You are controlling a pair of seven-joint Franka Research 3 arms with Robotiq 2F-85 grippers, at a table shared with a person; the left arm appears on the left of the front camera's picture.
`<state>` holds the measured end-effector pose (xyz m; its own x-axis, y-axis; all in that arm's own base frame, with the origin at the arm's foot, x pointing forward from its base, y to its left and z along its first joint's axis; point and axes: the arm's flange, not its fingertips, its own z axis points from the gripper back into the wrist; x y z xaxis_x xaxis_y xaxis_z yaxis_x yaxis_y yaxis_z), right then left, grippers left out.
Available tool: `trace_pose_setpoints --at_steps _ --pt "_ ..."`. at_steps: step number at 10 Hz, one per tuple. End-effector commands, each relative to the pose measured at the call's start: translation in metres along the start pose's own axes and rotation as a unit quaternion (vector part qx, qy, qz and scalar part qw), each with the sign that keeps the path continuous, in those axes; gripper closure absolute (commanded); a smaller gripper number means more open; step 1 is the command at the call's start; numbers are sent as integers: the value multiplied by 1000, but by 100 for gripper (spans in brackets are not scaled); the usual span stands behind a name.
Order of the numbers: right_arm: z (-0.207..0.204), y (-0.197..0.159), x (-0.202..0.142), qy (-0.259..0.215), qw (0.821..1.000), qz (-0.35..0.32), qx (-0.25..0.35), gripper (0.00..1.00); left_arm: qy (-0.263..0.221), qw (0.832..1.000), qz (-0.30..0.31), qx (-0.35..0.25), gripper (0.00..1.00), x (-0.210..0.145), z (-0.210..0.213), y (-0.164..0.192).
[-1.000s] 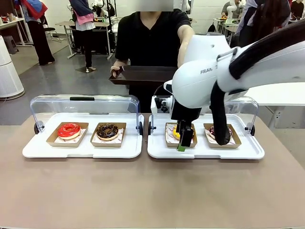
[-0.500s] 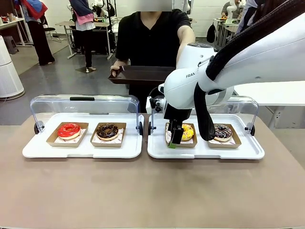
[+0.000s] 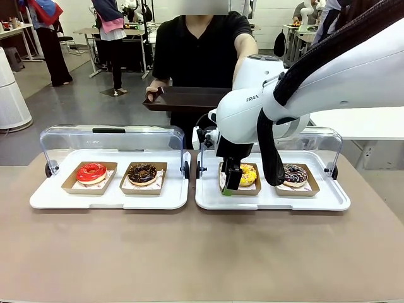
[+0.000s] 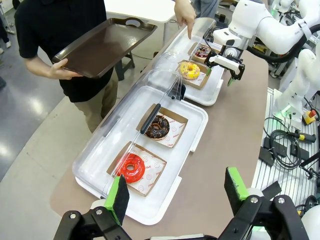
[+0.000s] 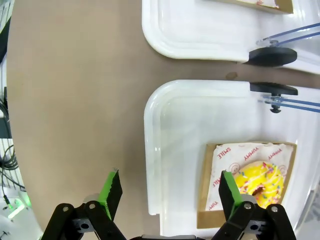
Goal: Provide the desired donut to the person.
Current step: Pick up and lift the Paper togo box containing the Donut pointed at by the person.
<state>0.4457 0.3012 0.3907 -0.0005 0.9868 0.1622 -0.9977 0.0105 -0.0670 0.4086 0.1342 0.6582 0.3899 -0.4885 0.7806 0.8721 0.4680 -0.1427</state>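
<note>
The yellow donut (image 5: 261, 183), iced bright yellow with white drizzle and small coloured sprinkles, lies on a white paper liner (image 5: 226, 165) printed in red with "SMILE" and "YUMMY". The liner sits in a shallow cardboard box (image 3: 240, 188) at the left end of the right-hand white tray (image 3: 271, 201).

The right gripper (image 5: 169, 190) hangs over that corner with its green pads spread wide and nothing between them. One pad is over the box just beside the donut, and the other is past the tray's rounded rim, above the bare table (image 5: 65, 100). Neither pad touches anything. The white arm above it shows the letters "FRAN" (image 3: 255, 98).

In the same tray, to the right, a dark sprinkled donut (image 3: 295, 174) sits in its own box. The left-hand tray (image 3: 107, 199) holds a red donut (image 3: 92, 172) and a chocolate donut (image 3: 142, 173), also boxed. Only a narrow gap separates the two trays. Each tray's clear lid (image 3: 113, 134) stands raised along its far edge.

The left gripper (image 4: 176, 192) hovers high above the near end of the table, its fingers wide apart and empty.

The person (image 3: 202, 50) stands at the far side and holds a dark brown serving tray (image 3: 186, 99) in one hand. The person's other hand (image 4: 186, 12) points an index finger down at the far lid. The table in front of both trays is open.
</note>
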Motion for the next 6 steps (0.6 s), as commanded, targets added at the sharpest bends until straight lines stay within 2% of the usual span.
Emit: trace_pose_setpoints --at_steps 1,4,6 --pt "-9 -4 2 15 1000 -5 -8 0 -2 1000 -1 -2 0 1 1 -1" --pt "-24 -18 7 40 999 -11 -13 0 -2 1000 -1 -2 0 1 1 -1" --pt "-37 -30 6 39 999 -15 -9 0 -2 1000 -1 -2 0 1 1 -1"
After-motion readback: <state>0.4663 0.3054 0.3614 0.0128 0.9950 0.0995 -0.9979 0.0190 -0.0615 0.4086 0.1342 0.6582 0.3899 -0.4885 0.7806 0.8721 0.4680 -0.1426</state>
